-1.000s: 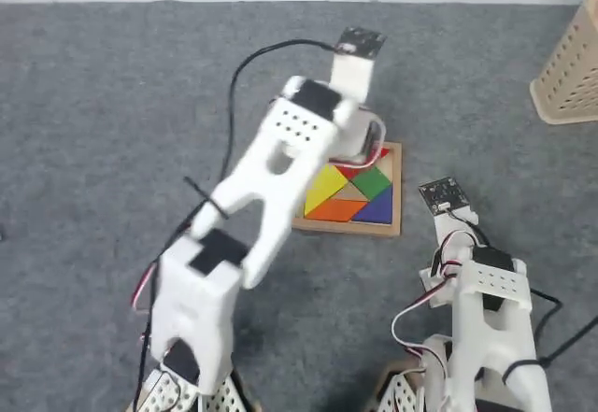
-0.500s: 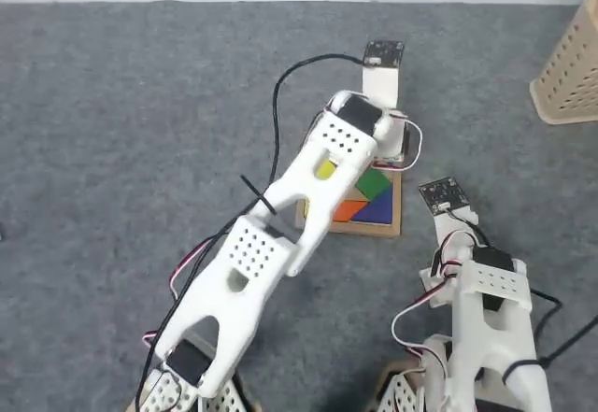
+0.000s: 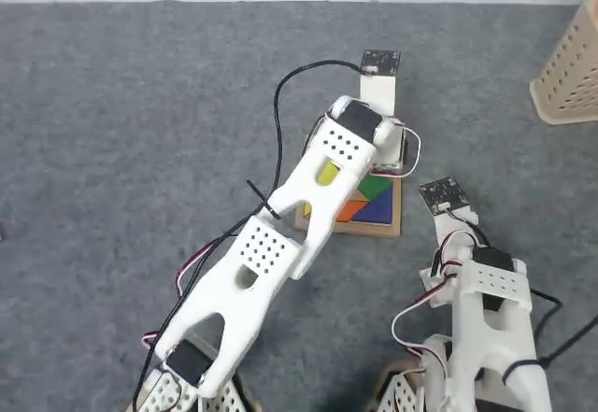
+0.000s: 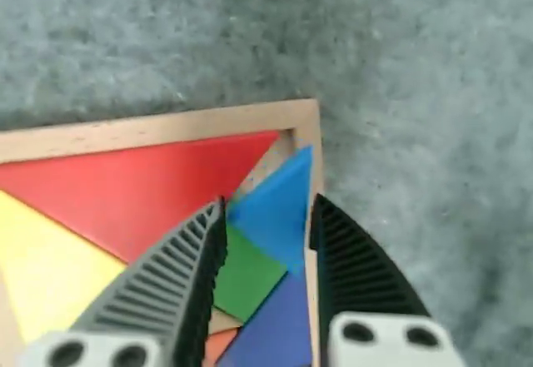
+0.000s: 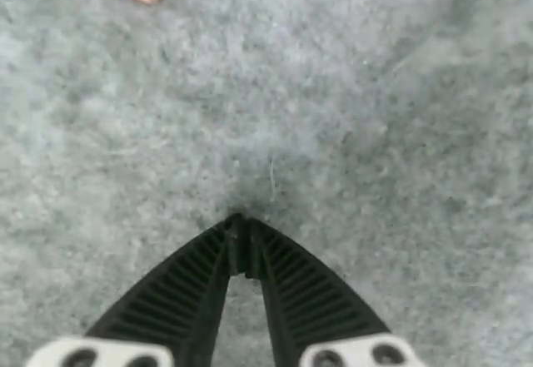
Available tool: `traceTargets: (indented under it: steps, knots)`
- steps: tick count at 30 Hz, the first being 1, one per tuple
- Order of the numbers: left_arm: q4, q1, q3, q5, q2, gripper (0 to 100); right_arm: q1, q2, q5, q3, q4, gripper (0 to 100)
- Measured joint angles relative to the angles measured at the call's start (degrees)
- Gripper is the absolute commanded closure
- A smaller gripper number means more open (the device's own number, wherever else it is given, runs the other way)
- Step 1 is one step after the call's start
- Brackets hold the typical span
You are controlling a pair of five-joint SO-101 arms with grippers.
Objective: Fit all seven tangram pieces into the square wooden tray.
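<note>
The light blue triangle point(image 4: 279, 205) looks tilted, one tip lying over the tray's point(image 4: 166, 123) rim. If let go here it may perch on the rim or on the red triangle point(image 4: 125, 192) rather than drop into the corner gap, and pressing down could wedge it. The left gripper point(image 4: 268, 217) is partly closed, pinching that triangle from both sides above the tray's upper right corner, just right of centre in the high view. The right gripper point(image 5: 239, 242) is pressed together, empty, over the carpet point(image 5: 375, 92).

Tray point(image 4: 166, 121): tan. Red pc point(image 4: 125, 188), yellow pc point(image 4: 42, 267), lt-blue pc point(image 4: 275, 209), green pc point(image 4: 250, 275), dk-blue pc point(image 4: 279, 329), orange pc point(image 3: 348, 211). Carpet point(image 4: 416, 92): grey. Fingers point(image 4: 166, 275): black, ribbed.
</note>
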State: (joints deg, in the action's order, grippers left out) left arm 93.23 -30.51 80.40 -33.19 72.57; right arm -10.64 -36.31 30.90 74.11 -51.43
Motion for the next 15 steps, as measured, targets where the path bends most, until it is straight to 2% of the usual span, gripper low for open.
traceTargets:
  steps: [15]
  knots:
    - [0.97, 0.79, 4.13, 0.18, 0.26, 83, 0.00, 0.00, 0.00, 0.00, 0.00, 99.1]
